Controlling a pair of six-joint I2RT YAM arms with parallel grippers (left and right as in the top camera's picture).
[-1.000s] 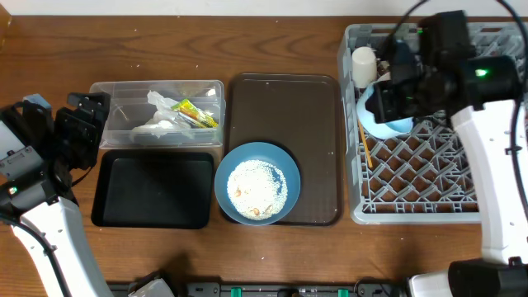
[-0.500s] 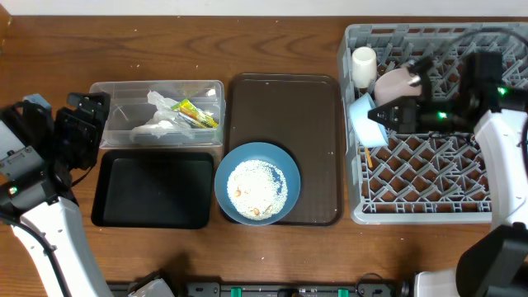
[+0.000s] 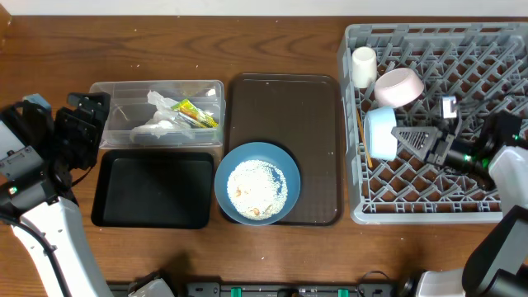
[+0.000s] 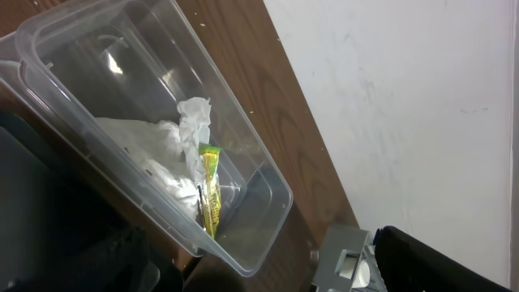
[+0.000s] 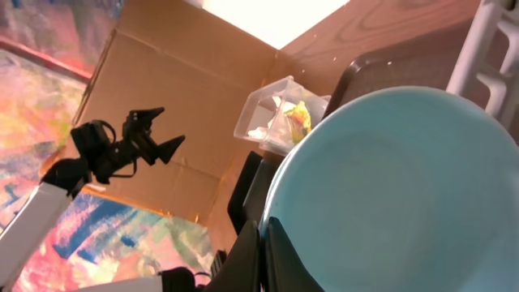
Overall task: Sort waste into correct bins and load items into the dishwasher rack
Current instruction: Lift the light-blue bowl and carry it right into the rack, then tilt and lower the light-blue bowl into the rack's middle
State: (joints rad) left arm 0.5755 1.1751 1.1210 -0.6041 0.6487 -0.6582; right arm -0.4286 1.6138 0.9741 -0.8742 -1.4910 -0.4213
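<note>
Start at nine o'clock with the left gripper (image 3: 87,125), idle beside the bins, jaws spread on nothing. Just right of it, find the clear tub (image 3: 103,115) holding the napkin (image 3: 155,125) and the wrapper (image 3: 196,114), touching; toward seven o'clock, the black tray (image 3: 153,190), bare. At centre, see the brown serving tray (image 3: 285,107) carrying the dark-blue bowl (image 3: 224,165) at its six o'clock end, rice scraps (image 3: 256,188) not yet tipped out. At three o'clock, count inside the dishwasher rack (image 3: 412,216) the white cup (image 3: 363,66) in the eleven o'clock corner, the pink bowl (image 3: 399,87) just beside it, the light-blue bowl (image 3: 381,134) on edge by the nine o'clock wall, and the chopsticks (image 3: 364,144) slipped between bowl and wall. Meet there the right gripper (image 3: 401,134), tips at that bowl's three o'clock rim; cannot tell whether pinching it or just clear. Judge the step as seating this bowl among the pegs. Next, most likely: release without toppling the bowl, back away toward three o'clock, then deal with the dark-blue bowl, scraps into a bin before racking. From the left wrist, gain a slanted view down through the tub's open top, lost in the flat overhead. From the right wrist, gain the light-blue bowl's hollow filling the frame, fingers nearly together at its lower rim, plus the far left gripper's spread jaws in profile; nothing of the pegs.
</note>
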